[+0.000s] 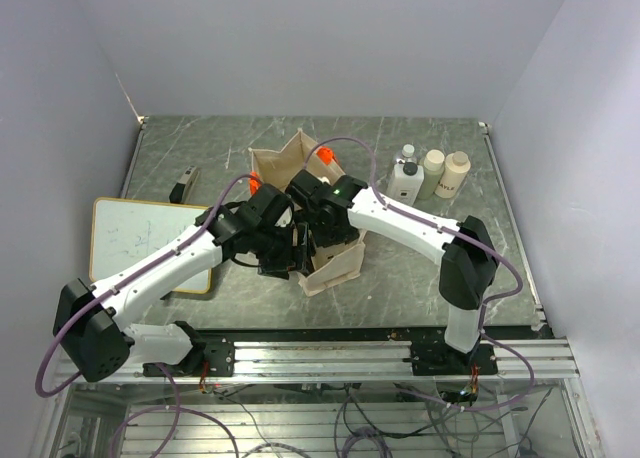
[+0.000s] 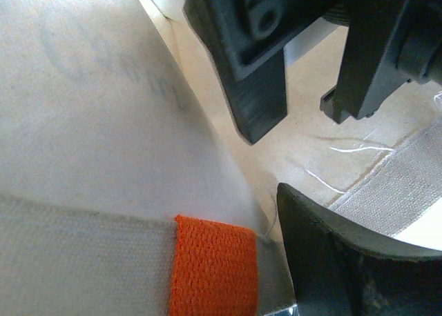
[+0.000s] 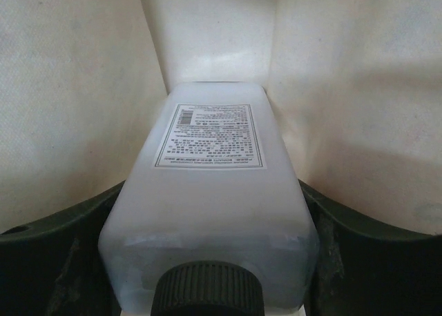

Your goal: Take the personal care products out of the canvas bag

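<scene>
Pinches the white bottle (image 3: pixel 210 212) inside the canvas bag (image 1: pixel 335 266) with the right pincer (image 3: pixel 213 188), setting it down — seemingly steadies the rim with the left pincer (image 1: pixel 282 258), its grip impossible to tell.

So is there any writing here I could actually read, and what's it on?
Nothing reads clearly.
white bottle: label with lines of fine print, too small to read.
canvas bag: faint grey letters on the cloth, too blurred to read.
whiteboard: faint blue marks, unreadable.
cream bottle: dark label print, too small to read.
</scene>
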`<state>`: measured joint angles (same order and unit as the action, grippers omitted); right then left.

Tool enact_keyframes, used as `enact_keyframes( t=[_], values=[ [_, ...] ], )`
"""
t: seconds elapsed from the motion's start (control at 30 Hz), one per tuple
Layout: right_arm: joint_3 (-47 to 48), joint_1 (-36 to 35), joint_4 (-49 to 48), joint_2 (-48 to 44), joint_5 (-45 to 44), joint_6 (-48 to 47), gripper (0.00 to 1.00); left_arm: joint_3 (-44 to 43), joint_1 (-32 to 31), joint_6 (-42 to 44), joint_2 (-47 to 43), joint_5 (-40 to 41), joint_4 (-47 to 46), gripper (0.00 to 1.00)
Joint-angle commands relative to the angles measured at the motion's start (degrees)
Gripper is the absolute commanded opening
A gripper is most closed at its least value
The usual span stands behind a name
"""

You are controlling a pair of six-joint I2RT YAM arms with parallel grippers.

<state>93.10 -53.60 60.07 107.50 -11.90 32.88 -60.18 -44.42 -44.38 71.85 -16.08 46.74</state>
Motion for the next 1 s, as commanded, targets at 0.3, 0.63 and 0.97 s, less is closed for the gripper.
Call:
enact_keyframes(
  t=[0.3,0.63,0.97],
  values=[
    [7.39,0.44,-0.34,-3.42,-0.78,-0.04,0.25,-2.34,-0.54,1.02,-3.04,2.19,1.87,0.83],
    [9.16,3.44,-3.59,-7.01,3.39,0.55,0.00,-5.11,-0.53,1.05,-5.07,6.65,2.17,0.87],
    [7.58,13.46,-11.61,-11.83,21.80,6.19,0.00,-8.45,-0.54,0.14,-8.62,13.53,4.10,0.89]
  ],
)
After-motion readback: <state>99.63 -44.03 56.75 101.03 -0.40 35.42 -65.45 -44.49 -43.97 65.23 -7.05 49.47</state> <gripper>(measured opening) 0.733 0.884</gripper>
